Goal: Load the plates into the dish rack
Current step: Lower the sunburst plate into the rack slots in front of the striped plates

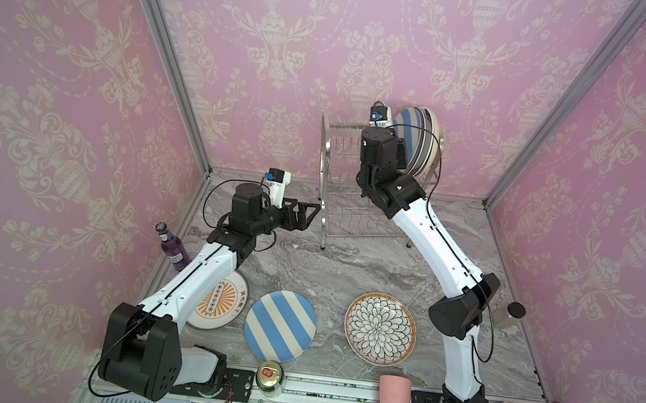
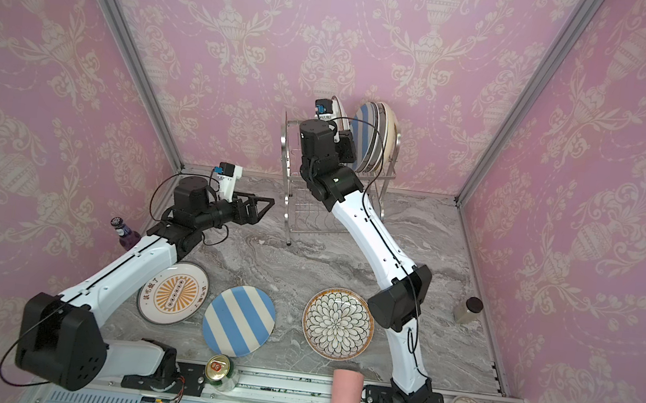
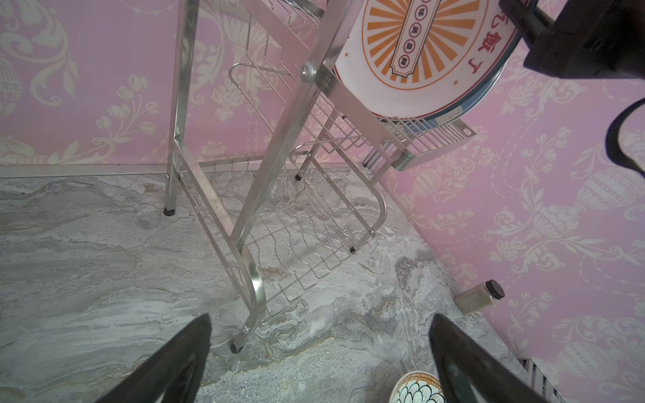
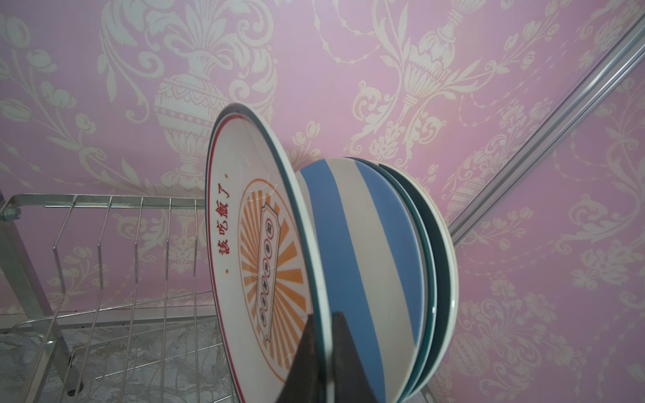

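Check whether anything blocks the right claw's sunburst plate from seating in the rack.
Nothing visible does. The right claw holds the sunburst plate upright beside the striped plate; the dish rack slots on its other side are empty.

Red characters 該吃飯了 run down the rim of the upright orange-sunburst plate (image 4: 244,226) (its central panel's small characters are illegible).

Round orange-sunburst plate (image 4: 265,244) and the upright stack (image 4: 377,261) behind it are crowding the right end of the shiny steel wire dish rack (image 1: 336,212)'s upper tier, its left slots are sitting open, and the white right arm (image 1: 429,240) is blocking the front.
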Robot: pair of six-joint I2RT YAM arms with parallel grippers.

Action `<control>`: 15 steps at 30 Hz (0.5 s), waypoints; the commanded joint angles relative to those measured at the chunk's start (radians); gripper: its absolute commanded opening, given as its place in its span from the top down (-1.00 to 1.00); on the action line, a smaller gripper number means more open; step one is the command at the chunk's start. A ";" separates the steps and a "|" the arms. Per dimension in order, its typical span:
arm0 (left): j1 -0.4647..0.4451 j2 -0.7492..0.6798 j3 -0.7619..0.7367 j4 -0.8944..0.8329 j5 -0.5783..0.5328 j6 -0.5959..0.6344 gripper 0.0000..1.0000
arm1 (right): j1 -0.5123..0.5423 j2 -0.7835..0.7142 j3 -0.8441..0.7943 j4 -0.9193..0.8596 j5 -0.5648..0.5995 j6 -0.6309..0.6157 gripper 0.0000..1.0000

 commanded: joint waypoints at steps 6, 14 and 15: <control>0.005 -0.025 -0.006 -0.014 0.020 0.021 -0.99 | -0.018 -0.018 0.012 0.056 0.016 0.026 1.00; 0.005 -0.012 0.002 -0.030 0.007 0.040 -0.99 | -0.044 0.001 0.018 0.061 0.016 0.048 1.00; 0.005 -0.012 0.005 -0.037 0.006 0.044 -0.99 | -0.046 0.006 0.024 0.056 0.017 0.050 1.00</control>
